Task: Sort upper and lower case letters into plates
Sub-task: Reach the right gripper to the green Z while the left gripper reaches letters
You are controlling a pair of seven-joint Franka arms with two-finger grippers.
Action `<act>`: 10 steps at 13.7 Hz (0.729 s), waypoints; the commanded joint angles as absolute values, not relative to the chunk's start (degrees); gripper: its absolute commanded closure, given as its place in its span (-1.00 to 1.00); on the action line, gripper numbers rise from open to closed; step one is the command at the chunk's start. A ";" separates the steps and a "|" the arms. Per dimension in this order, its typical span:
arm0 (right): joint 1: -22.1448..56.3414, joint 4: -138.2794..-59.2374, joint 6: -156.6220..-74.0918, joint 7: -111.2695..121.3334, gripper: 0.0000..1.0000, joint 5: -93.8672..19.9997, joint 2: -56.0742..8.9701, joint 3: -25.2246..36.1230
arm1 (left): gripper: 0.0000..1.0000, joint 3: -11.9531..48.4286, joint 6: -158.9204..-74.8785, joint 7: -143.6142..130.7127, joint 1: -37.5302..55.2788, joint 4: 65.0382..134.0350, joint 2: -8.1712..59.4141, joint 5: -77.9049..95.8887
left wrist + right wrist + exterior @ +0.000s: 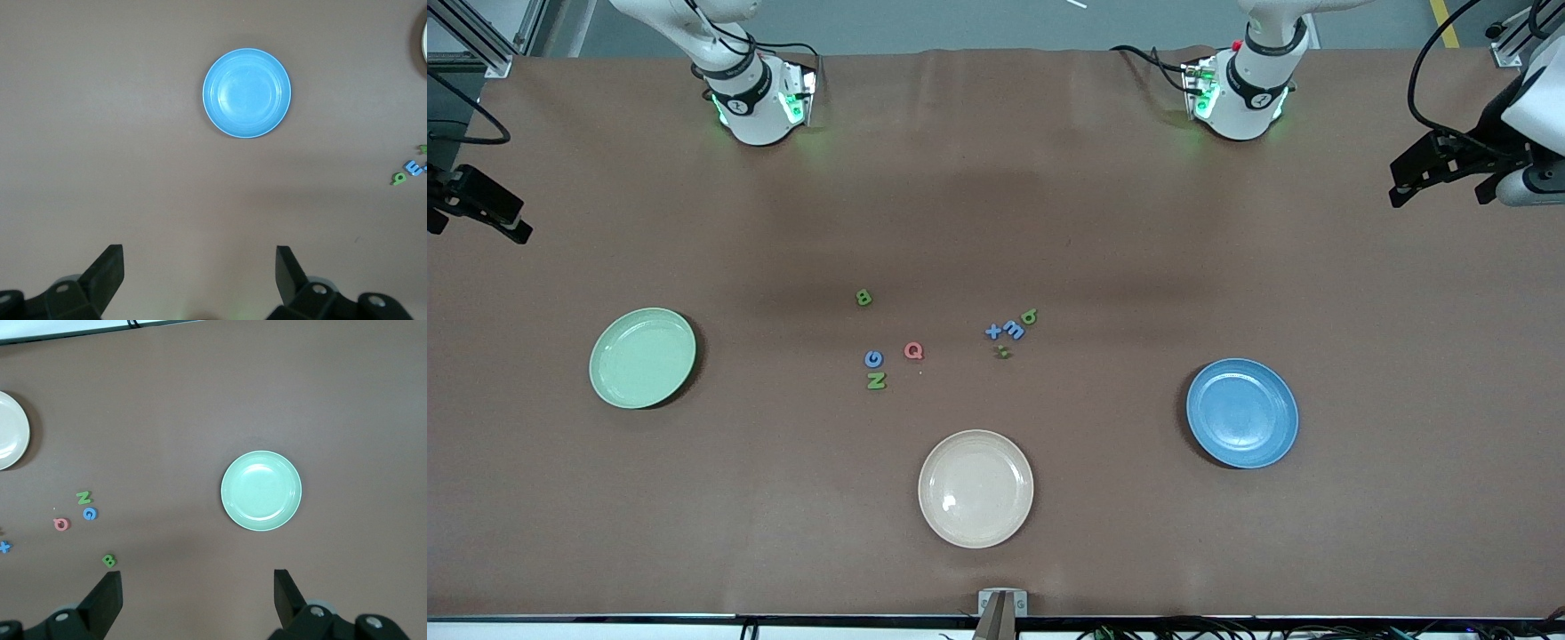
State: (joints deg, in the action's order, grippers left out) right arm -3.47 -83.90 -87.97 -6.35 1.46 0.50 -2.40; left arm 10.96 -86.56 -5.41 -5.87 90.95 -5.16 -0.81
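Note:
Small coloured letters lie mid-table: a green B (pixel 863 298), a blue G (pixel 873 358), a green N (pixel 876 380), a pink Q (pixel 913 350), and a cluster of a blue x (pixel 993 332), a blue m (pixel 1013 329) and a green b (pixel 1029 316). The pale green plate (pixel 642 357) lies toward the right arm's end, the blue plate (pixel 1242 412) toward the left arm's end, and neither holds a letter. My left gripper (pixel 200 267) hangs open high over bare table, with the blue plate (pixel 247 93) in its wrist view. My right gripper (pixel 198 587) is open too, high up, with the green plate (pixel 261 491) and B (pixel 109 560) in view.
A cream-beige plate (pixel 975 488) sits nearer the front camera than the letters. A tiny green piece (pixel 1003 352) lies beside the x and m. Brown cloth covers the table. Both hands, left gripper (pixel 1440 182) and right gripper (pixel 476 222), hover at the table's ends.

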 commanded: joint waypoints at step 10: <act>6.39 -89.80 -96.47 -17.82 -1.00 0.44 -6.31 -2.37 | -1.00 17.91 -95.93 -20.25 -1.33 96.92 2.01 -1.93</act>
